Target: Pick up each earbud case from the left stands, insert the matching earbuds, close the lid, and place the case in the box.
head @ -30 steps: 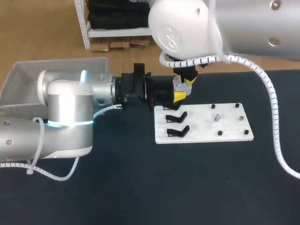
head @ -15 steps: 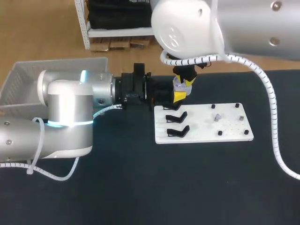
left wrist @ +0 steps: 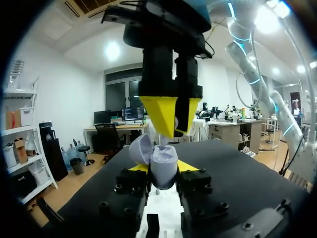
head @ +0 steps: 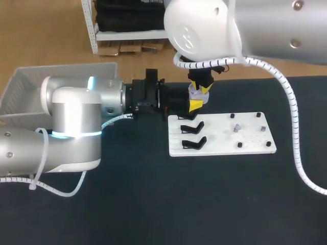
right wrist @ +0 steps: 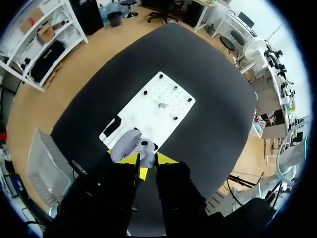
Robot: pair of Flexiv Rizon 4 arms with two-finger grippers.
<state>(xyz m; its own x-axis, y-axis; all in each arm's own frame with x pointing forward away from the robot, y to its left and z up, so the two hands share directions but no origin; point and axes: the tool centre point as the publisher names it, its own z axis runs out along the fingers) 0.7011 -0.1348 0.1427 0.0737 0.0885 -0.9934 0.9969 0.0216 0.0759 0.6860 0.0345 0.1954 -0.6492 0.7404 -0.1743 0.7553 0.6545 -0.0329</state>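
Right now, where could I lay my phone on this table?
The widest bare stretch is dark tabletop between the white board and the near edge. The board's far-left corner is crowded: the left end effector and right end effector surround the earbud case.

No text, label, number or sign can be read. Nothing legible is found on the earbud case (left wrist: 163,166), the white board (head: 245,145) on the tabletop (head: 153,204) or the box (head: 25,84) (any marks there are too small or blurred to be made out).
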